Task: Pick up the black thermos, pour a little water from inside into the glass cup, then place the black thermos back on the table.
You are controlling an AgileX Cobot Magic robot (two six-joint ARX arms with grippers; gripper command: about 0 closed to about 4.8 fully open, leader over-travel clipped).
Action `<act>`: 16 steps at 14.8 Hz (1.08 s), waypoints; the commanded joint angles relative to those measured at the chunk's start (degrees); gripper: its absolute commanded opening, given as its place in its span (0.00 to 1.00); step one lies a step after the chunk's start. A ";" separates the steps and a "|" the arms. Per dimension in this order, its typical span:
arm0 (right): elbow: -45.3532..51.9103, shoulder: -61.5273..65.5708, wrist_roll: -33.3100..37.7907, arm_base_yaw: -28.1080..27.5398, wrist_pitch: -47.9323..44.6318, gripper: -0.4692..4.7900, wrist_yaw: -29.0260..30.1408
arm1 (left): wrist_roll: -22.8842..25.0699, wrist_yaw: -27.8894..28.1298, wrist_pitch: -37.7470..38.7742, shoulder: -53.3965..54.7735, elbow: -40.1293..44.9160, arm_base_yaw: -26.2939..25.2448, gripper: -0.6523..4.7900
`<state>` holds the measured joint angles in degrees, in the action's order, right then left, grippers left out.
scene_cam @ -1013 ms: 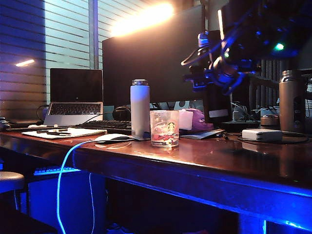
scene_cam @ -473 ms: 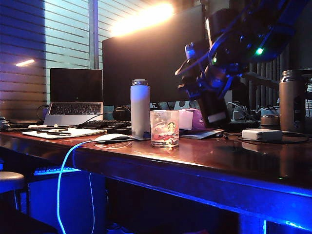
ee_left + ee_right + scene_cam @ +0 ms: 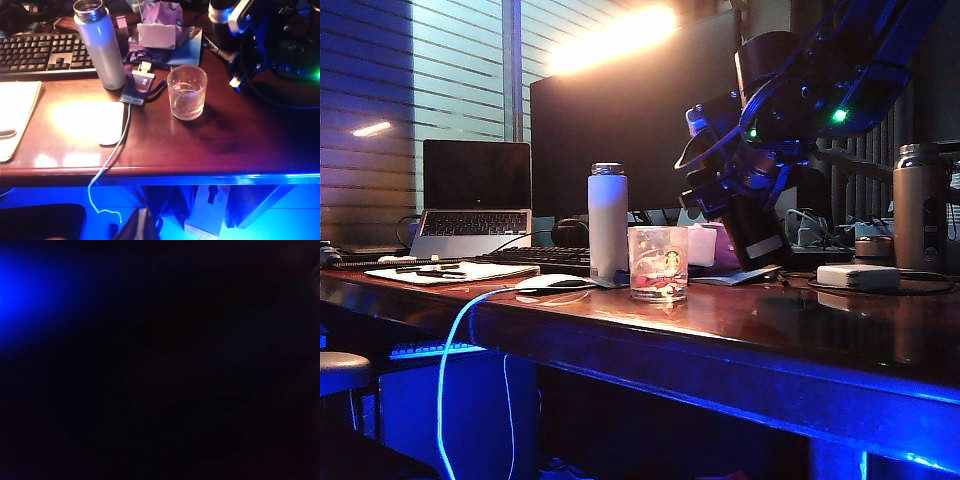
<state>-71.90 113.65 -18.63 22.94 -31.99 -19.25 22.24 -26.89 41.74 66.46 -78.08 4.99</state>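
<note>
- Bench (image 3: 740,320): glossy reddish-brown.
- Cup (image 3: 657,263): near the front edge.
- White bottle (image 3: 607,222): just behind-left of the cup.
- Mouse (image 3: 110,122), keyboard (image 3: 40,52): left of the cup.
- Bronze flask (image 3: 918,205): far right of the cup.

Exterior camera sits low, just off the table's (image 3: 740,335) front edge, looking along and across it. Left wrist camera looks steeply down from above the same edge; both catch the glass cup (image 3: 657,263) (image 3: 187,92). Right wrist view's nearly black, blue glow only.

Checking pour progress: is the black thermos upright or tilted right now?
Tilted. The right pincer holds the black thermos leaning, base lifted off the table, beside the glass cup.
</note>
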 commanded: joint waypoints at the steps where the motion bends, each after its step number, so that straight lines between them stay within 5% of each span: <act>1: -0.85 -0.26 -4.26 0.07 -4.42 0.11 0.90 | -0.17 -0.24 -0.66 -0.24 -0.26 0.04 0.11; 16: -6.60 4.81 -18.88 0.37 -1.25 0.11 -0.74 | -0.17 -0.26 -0.66 -0.22 -0.28 0.04 0.11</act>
<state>-77.62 119.42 -36.34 23.22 -28.88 -19.51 22.24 -26.89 41.74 66.48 -78.08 4.99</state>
